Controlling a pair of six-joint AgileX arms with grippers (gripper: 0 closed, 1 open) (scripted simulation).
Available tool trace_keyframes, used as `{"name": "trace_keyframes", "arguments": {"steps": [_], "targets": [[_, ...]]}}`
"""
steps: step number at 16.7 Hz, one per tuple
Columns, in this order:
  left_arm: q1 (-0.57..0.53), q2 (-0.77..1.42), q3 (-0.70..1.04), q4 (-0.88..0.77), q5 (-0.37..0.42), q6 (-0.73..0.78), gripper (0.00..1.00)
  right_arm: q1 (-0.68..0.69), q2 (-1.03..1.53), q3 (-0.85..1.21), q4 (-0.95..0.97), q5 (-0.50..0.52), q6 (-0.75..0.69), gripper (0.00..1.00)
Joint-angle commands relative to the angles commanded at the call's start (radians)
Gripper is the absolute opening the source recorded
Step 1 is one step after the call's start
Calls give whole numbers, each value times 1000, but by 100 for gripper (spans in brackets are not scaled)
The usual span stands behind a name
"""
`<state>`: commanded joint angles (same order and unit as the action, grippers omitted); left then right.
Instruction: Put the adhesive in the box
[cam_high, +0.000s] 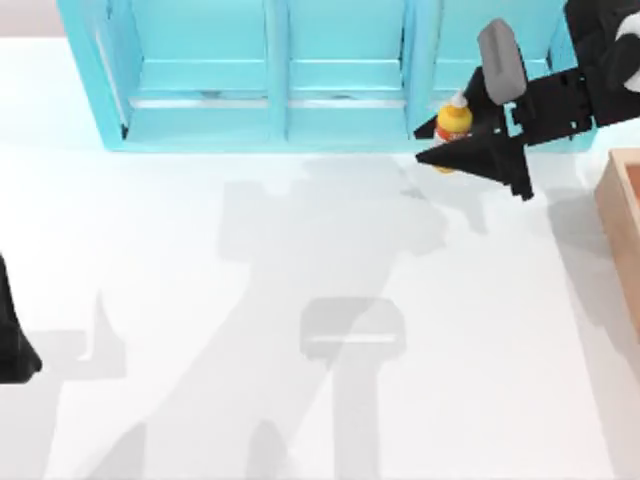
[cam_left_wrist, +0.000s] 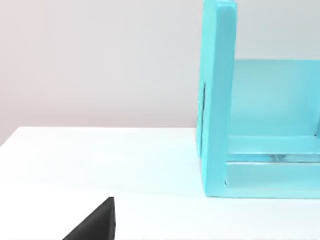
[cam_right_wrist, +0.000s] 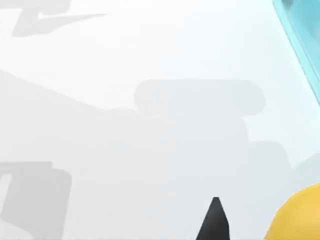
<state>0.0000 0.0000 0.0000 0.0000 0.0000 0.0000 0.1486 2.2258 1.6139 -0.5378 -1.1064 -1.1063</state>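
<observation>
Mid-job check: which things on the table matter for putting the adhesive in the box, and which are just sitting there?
Belongs to the job:
- adhesive, between the right gripper fingers, in front of the shelf
- box, at the table's right edge

Just there:
- teal shelf unit, along the far side
- left gripper, parked at the left edge

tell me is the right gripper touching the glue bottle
Touching. In the top view the right gripper has its black fingers on either side of the glue bottle, closed against its orange body, just in front of the teal shelf.
</observation>
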Motion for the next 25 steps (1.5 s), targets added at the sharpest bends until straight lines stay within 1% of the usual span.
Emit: {"name": "trace_keyframes", "arguments": {"steps": [2,5,13,17,20,25], "targets": [[0,0,0,0,0,0,100,-66,-24,-30,-35,-4,-47,0],[0,0,0,0,0,0,100,-219,-80,-101,-115,-11,-155,0],[0,0,0,0,0,0,100,-744,-284,-363,-388,-28,-525,0],[0,0,0,0,0,0,100,-964,-376,-481,-503,-30,-677,0],[0,0,0,0,0,0,100,-1057,-415,-532,-551,-31,-742,0],[0,0,0,0,0,0,100,-1067,-416,-536,-557,-30,-749,0]]}}
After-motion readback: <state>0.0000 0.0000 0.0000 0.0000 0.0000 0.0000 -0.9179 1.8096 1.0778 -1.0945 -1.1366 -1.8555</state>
